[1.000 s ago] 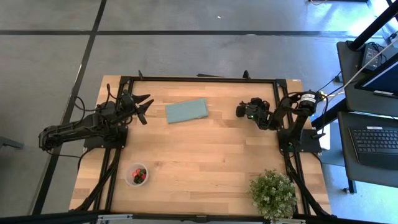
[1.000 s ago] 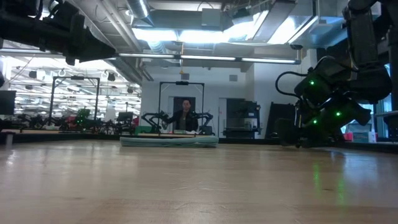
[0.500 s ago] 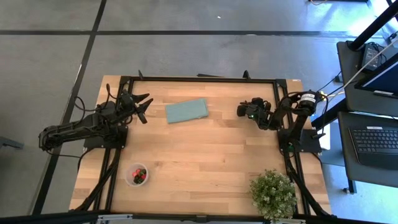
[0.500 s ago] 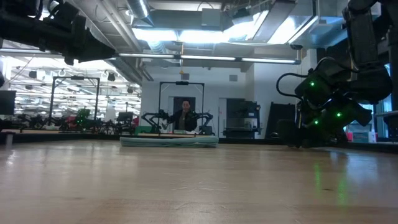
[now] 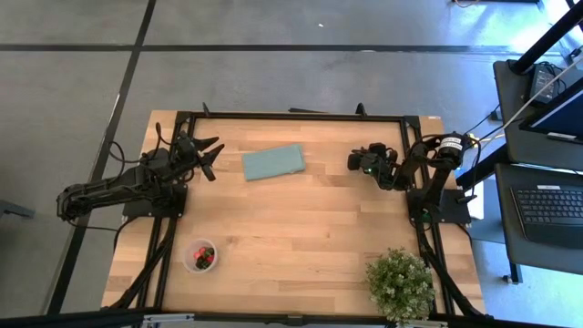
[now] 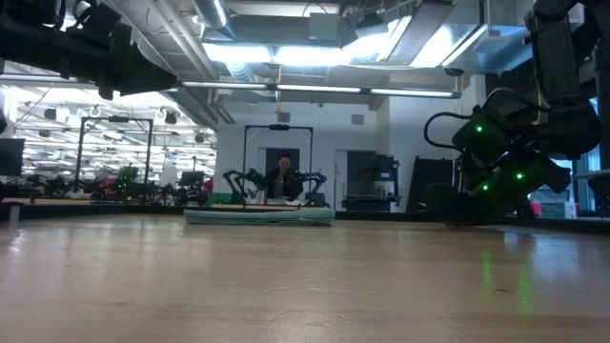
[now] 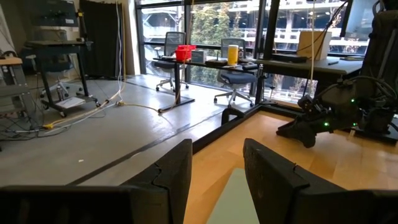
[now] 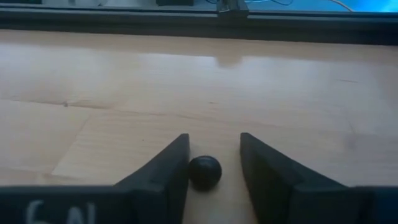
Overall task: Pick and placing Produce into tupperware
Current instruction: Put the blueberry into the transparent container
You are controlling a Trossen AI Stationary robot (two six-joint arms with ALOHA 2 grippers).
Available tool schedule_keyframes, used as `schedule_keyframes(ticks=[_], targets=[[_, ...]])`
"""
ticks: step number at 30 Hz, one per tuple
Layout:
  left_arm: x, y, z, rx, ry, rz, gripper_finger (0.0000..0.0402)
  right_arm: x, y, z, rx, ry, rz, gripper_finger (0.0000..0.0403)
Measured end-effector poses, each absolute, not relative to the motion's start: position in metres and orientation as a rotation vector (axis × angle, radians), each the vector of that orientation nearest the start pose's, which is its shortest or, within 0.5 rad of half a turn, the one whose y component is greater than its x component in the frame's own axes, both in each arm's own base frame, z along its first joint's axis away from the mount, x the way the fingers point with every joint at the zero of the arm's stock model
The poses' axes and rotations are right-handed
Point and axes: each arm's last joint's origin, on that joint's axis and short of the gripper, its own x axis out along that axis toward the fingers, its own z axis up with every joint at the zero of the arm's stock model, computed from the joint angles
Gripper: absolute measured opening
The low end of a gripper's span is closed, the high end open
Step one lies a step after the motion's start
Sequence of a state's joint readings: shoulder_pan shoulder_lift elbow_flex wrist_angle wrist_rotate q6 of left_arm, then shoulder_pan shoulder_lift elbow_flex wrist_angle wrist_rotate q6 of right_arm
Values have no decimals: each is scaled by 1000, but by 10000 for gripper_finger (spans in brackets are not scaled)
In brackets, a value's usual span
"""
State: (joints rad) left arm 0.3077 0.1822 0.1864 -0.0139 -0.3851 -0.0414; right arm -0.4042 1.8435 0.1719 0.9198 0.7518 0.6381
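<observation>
My right gripper (image 8: pixel 214 163) sits low on the wooden bench (image 5: pixel 301 228), fingers spread either side of a small round dark berry (image 8: pixel 204 172), one touching it, the other not quite. My left gripper (image 5: pixel 208 153) hovers part open beside the flat teal rectangle (image 5: pixel 273 161). Small round clear plastic cup (image 5: pixel 199 256), holding red and dark berries, sits well apart near the bench's front left.

Wooden table (image 5: pixel 301 228): teal mat (image 5: pixel 274 162) at back; tupperware (image 5: pixel 199 256) front-left of mat, potted plant (image 5: pixel 401 285) front-right, dark berry (image 8: pixel 204 172) right.
</observation>
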Motion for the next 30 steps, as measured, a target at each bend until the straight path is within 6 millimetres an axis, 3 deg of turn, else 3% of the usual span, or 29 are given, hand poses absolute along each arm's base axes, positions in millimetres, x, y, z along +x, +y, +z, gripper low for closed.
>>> schedule_keyframes(ticks=[10,21,30], targets=[[92,41,211,-39,-4,693,137,168,-94,47,417,381,-1310,57],[92,41,211,-39,-4,693,137,169,-94,50,466,340,-1305,53],[92,41,212,-41,-8,692,137,185,-90,92,594,233,-900,53]])
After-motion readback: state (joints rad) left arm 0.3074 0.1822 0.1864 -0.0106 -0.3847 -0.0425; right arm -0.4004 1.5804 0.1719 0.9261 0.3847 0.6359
